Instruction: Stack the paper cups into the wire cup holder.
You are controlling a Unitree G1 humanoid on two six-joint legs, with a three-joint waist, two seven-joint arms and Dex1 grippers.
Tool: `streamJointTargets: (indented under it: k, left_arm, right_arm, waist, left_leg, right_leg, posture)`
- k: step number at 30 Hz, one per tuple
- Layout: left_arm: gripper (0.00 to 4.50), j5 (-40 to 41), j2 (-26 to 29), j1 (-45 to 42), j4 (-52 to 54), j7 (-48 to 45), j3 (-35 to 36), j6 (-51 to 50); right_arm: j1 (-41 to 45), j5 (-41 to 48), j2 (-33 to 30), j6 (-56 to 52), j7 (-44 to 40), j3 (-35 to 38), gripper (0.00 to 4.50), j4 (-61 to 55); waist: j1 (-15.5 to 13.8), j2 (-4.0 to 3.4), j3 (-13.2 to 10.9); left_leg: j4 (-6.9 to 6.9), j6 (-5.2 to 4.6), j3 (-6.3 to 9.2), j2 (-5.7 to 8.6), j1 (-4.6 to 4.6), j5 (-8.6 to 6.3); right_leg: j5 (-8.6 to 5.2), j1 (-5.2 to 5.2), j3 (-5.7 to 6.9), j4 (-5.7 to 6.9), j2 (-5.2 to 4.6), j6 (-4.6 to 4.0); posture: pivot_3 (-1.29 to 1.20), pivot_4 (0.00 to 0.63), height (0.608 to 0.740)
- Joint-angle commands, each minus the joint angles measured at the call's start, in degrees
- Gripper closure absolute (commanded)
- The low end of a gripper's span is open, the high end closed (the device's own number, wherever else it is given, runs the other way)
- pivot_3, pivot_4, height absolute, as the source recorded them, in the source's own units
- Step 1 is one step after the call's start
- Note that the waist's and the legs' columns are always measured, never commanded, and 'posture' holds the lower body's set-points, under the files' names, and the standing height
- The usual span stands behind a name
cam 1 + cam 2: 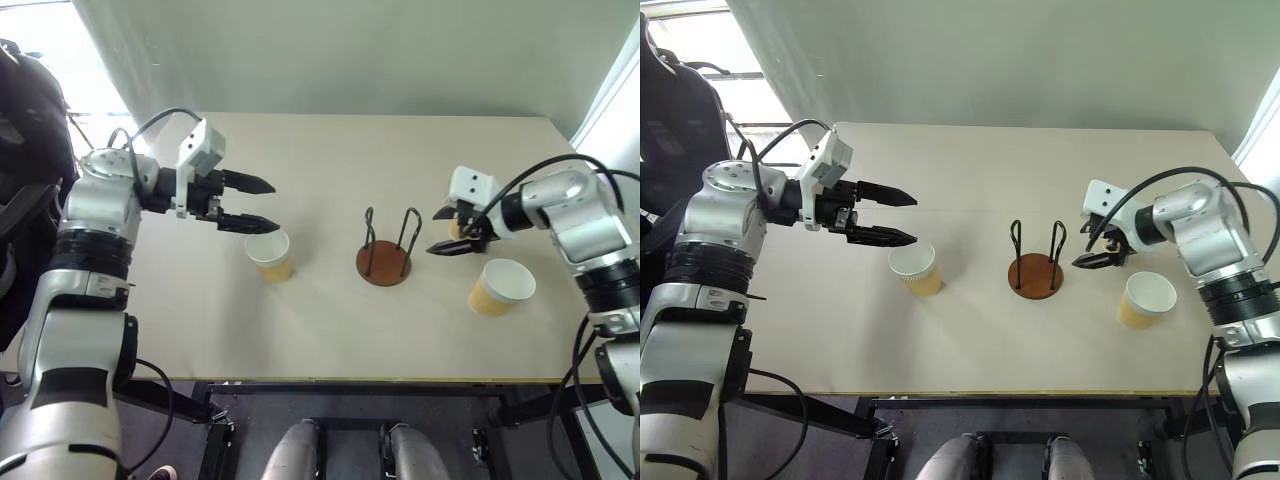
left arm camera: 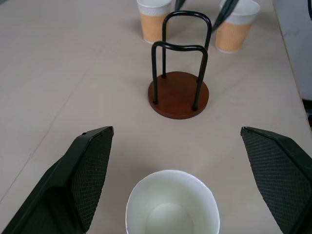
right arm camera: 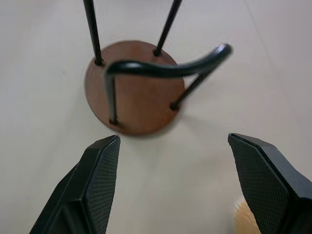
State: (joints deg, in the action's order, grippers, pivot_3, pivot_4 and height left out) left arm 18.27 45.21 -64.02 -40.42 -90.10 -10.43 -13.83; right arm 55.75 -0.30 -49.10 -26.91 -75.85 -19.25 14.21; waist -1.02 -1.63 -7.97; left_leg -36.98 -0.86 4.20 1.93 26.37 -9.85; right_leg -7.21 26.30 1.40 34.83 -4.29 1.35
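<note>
the wire cup holder (image 1: 385, 255) is standing upright near the middle of the pale table (image 1: 330, 330), its reddish-brown disc base flat on the surface and its two black wire loops rising empty, with no cup between them.

the left gripper (image 1: 258, 203) is hovering above the table to the robot's left of the holder, its two black fingers spread wide and gripping nothing. one paper cup (image 1: 269, 254) is sitting upright on the table just below and beside those fingertips (in the left wrist view it is lying right between the open fingers (image 2: 90, 168), its white inside facing up).

the right gripper (image 1: 447, 232) is hanging just to the right of the holder, pointing toward it, with its jaws parted and nothing between them. a second paper cup (image 1: 500, 286) is standing upright on the table near the right arm, toward the front edge. a third cup (image 2: 155, 18) is standing beyond the holder in the left wrist view, close beside the second one and partly hidden behind the right gripper in the head views.
</note>
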Motion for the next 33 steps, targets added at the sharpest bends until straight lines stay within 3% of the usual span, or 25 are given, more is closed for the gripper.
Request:
streamJointTargets:
  k: [1,10,21,33]
  left_arm:
    - [0.00,1.94,0.71,-3.19,1.94,-2.40,-0.16,-0.56]
    - [0.00,2.04,1.09,-4.03,-0.09,-2.40,-0.72,0.67]
    - [0.00,-1.87,12.42,1.19,3.36,-2.40,-14.06,19.67]
    - [0.00,-1.96,12.24,0.46,1.95,-2.40,-15.95,21.45]
  right_arm:
    - [2.73,-1.38,-2.69,3.47,-2.47,1.22,0.90,-0.10]
    - [5.61,-2.95,-2.24,5.94,-2.05,1.87,0.90,2.78]
    - [7.00,-1.28,-3.36,7.47,-5.99,3.25,0.90,-1.07]
    - [10.12,8.13,-3.60,-0.63,-13.20,6.99,0.90,-8.57]
  waist:
    - [0.04,0.00,0.00]
    - [0.34,0.00,0.00]
    - [0.44,0.00,0.00]
    - [0.50,-0.01,0.00]
  left_leg:
    - [0.00,-0.08,0.00,0.00,0.00,0.03]
    - [0.00,-0.55,0.00,-0.02,0.00,0.19]
    - [0.00,-0.62,0.00,-0.02,0.02,0.03]
    - [-0.04,-0.39,0.02,0.00,0.07,-0.06]
  right_leg:
    - [-0.02,0.00,0.00,0.00,0.00,0.02]
    - [-0.09,0.01,0.02,0.00,0.00,0.08]
    - [-0.26,0.07,0.02,0.02,0.00,0.10]
    - [-0.31,0.11,0.04,0.09,0.00,0.01]
  posture:
    - [0.00,0.150,0.740]
    - [0.00,0.150,0.740]
    - [0.00,0.150,0.740]
    - [0.00,0.150,0.740]
